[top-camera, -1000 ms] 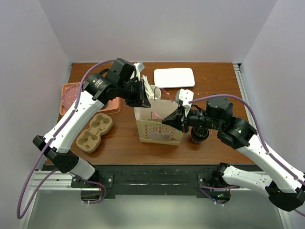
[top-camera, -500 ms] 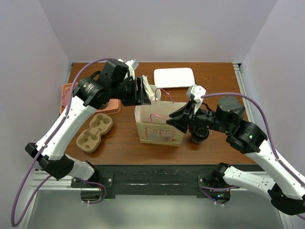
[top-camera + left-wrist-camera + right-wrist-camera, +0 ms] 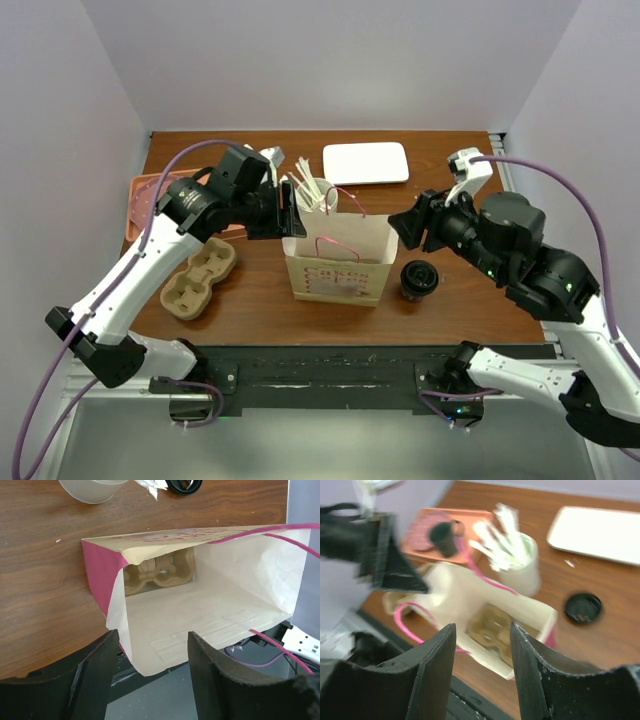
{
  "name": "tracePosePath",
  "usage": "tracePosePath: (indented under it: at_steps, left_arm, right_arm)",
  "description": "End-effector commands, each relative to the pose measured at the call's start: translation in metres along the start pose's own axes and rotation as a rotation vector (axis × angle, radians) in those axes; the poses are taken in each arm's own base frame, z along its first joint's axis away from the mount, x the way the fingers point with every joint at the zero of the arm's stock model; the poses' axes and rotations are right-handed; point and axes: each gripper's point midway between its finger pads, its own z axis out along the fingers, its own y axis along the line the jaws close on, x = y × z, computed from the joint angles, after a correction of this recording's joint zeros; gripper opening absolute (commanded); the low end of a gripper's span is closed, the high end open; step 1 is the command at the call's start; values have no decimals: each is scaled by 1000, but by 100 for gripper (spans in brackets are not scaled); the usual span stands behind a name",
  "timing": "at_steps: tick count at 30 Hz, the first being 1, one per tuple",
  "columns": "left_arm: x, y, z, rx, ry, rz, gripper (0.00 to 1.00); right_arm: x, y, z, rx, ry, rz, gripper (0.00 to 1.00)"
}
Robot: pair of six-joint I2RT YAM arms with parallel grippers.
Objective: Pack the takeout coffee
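Paper bag point(image 3: 335, 262) stands open mid-frame, a cardboard carrier point(image 3: 159, 572) in its bottom, left gripper point(image 3: 152, 645) and right gripper point(image 3: 482, 635) both spread and empty, yet the takeout coffee point(image 3: 419, 279) sits on the table point(image 3: 470, 300) just right of the bag, not yet packed.

Black-lidded takeout coffee point(image 3: 420, 279) stands upright just beside the paper bag point(image 3: 336, 262)

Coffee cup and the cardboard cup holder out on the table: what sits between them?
The open paper bag with pink handles stands between them in the overhead view: coffee cup on its right, cardboard holder on its left.
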Motion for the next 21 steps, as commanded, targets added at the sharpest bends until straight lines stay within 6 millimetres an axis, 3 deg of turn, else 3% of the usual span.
tracePosePath:
  at_steps: [1, 5, 9, 13, 21]
  left_arm:
    - [-15, -4, 7, 7, -50, 54, 62]
    - [-28, -2, 18, -47, -46, 98, 61]
    - [-33, 4, 24, -97, -35, 122, 61]
    - [-34, 4, 17, -92, -49, 128, 60]
    - [-34, -16, 4, 16, -75, 98, 63]
  right_arm:
    - [44, -52, 9, 335, 184, 33, 53]
    - [65, -58, 28, 397, 287, 3, 52]
    - [66, -68, 38, 449, 307, -38, 46]
    - [70, -75, 49, 469, 331, -65, 41]
    - [48, -69, 43, 444, 299, -26, 40]
